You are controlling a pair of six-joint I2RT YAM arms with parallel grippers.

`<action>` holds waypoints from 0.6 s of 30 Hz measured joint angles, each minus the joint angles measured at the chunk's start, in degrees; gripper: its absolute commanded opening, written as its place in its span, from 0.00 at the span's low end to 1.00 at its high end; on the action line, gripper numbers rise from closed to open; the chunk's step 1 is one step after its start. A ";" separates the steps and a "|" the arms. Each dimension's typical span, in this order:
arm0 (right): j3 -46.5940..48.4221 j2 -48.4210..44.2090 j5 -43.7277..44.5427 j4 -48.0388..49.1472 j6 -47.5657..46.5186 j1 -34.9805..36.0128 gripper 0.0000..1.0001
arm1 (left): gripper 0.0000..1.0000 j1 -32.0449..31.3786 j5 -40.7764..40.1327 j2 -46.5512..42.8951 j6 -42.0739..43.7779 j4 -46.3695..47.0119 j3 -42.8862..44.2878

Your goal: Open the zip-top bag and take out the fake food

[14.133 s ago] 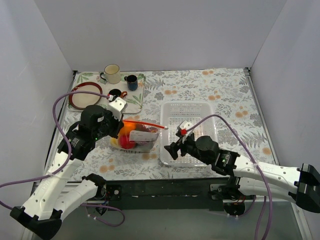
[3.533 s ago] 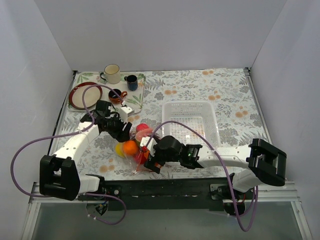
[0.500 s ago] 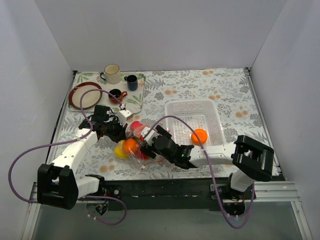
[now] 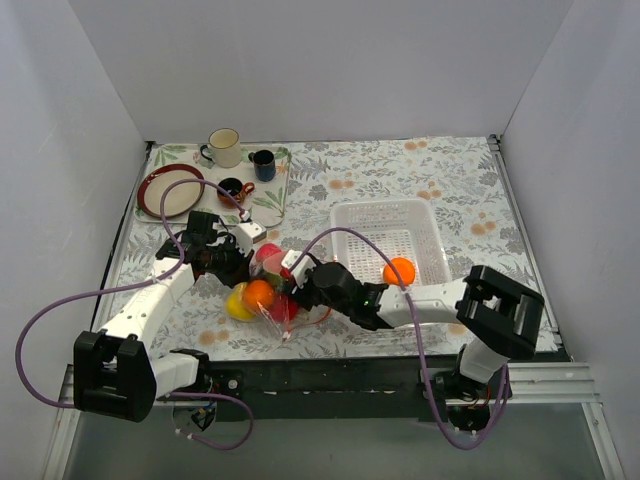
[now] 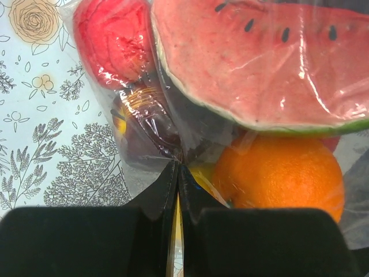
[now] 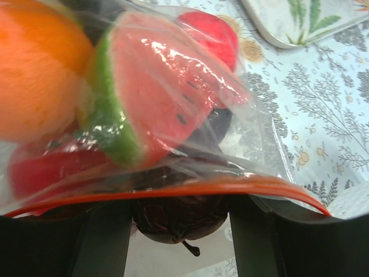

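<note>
The zip-top bag [image 4: 283, 322] lies near the table's front edge. It holds a watermelon slice [image 5: 259, 63], an orange ball [image 4: 259, 293], a yellow piece [image 4: 238, 303] and red pieces [image 5: 115, 37]. My left gripper [image 4: 243, 263] is shut on a fold of the bag's plastic [image 5: 177, 166] at its far-left side. My right gripper [image 4: 296, 285] is at the bag's mouth. Its fingers close on a dark red fruit [image 6: 179, 216] just under the orange-red zip strip [image 6: 259, 187]. A second orange ball [image 4: 398, 271] lies in the white basket [image 4: 352, 212].
A patterned tray [image 4: 270, 205] at the back left carries a cream mug [image 4: 224, 147], a dark blue mug [image 4: 263, 164] and a small cup [image 4: 232, 187]. A red-rimmed plate [image 4: 160, 190] lies on it. Purple cables loop over both arms.
Since 3.5 s ago one orange ball has gone from the bag into the basket. In the last half second my right gripper closed at the bag's mouth. My left gripper kept its hold.
</note>
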 measured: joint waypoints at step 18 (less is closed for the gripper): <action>-9.07 -42.25 7.13 -23.04 9.22 -1.22 0.01 | 0.00 -0.02 -2.19 1.64 -0.42 2.56 0.02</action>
